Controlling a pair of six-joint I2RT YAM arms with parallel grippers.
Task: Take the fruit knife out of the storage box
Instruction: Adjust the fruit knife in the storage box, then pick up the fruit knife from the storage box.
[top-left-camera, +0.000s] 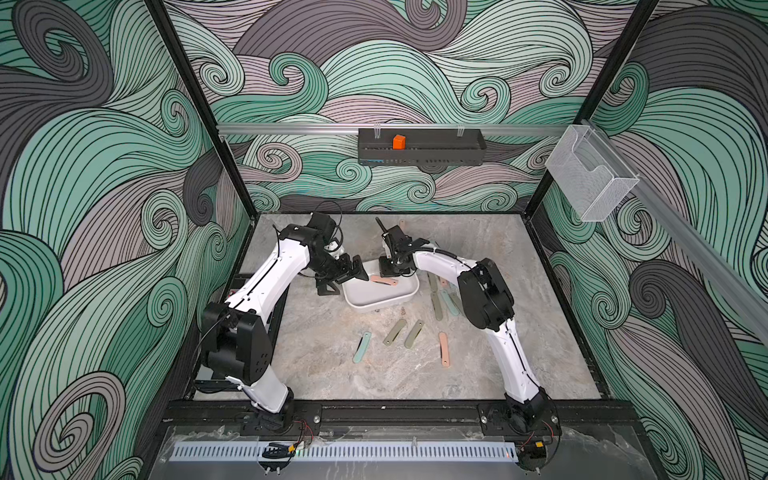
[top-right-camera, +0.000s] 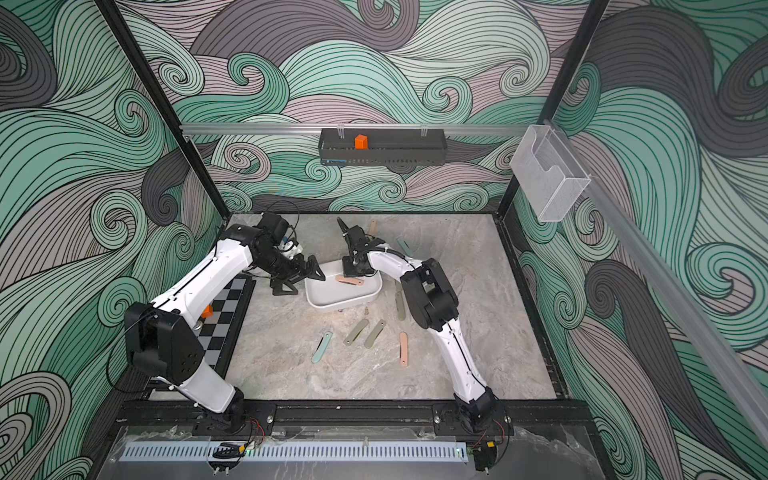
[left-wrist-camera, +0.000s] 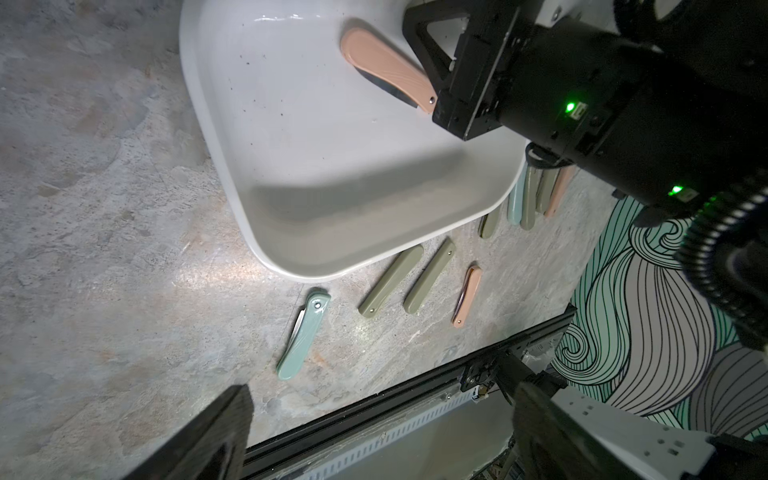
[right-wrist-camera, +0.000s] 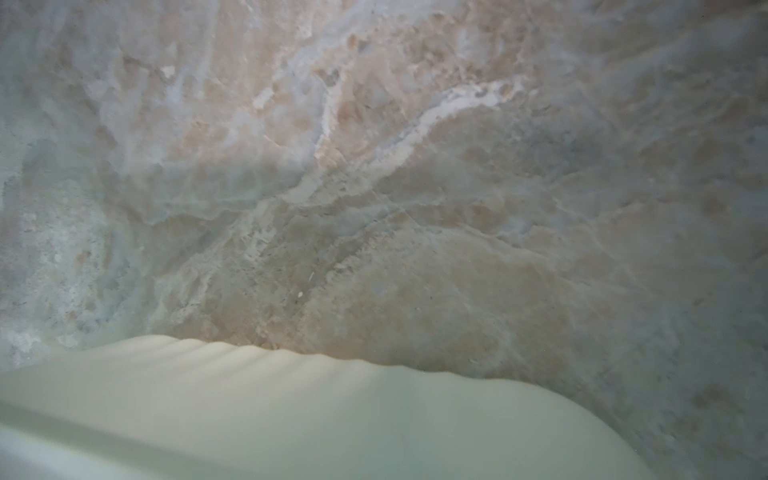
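Left claw (top-left-camera: 351, 284) hangs just beside the left end of the storage box (top-left-camera: 376, 301), jaws spread wide and holding nothing. In both top views one of its fingers overlaps the box's left corner while the other stands outside it. In the left wrist view the two fingers (left-wrist-camera: 216, 436) show well apart at the picture's edge.

Right claw (top-left-camera: 392, 270) points down into the far part of the box with its jaws closed together. In the left wrist view its black fingers (left-wrist-camera: 430, 50) cover one end of the fruit knife (left-wrist-camera: 382, 62). Whether the knife is pinched or only touched, I cannot tell.

The white storage box sits near the middle of the counter (top-left-camera: 324, 365), between the two arms. The fruit knife, a pink folding one with a strip of dark blade showing along its handle, lies flat on the box floor near the far wall.

Nearer the arm bases, apart from the box, lie a mint knife (top-left-camera: 361, 347), two olive knives (top-left-camera: 395, 331) side by side, and a pink knife (top-left-camera: 444, 349). More folded knives (top-left-camera: 442, 299) are bunched just beside the box's right side, partly under the right arm.

A black slotted tray (top-left-camera: 422, 151) hangs on the back wall's rail with an orange block (top-left-camera: 399, 142) in it. A clear wire basket (top-left-camera: 590, 183) hangs on the right wall. The right wrist view gives only blurred counter and a pale curved rim.
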